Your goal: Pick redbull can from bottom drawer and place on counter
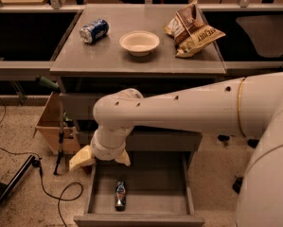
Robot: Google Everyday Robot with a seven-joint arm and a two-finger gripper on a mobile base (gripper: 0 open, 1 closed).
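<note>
The redbull can [120, 194] is on the floor of the open bottom drawer [155, 207], near its front and left of the middle. My gripper [102, 159] hangs over the drawer's back left corner, above and behind the can and apart from it. Its cream fingers [81, 158] are spread and hold nothing. The grey counter [84, 60] is above, beyond my arm, which crosses the view in front of the cabinet.
On the counter lie a dark-blue soda can [93, 30] on its side, a pale bowl [139, 42] and a chip bag [193, 30]. A cardboard box [52, 126] stands left of the cabinet. Cables and a stand's leg [13, 183] lie on the floor at left.
</note>
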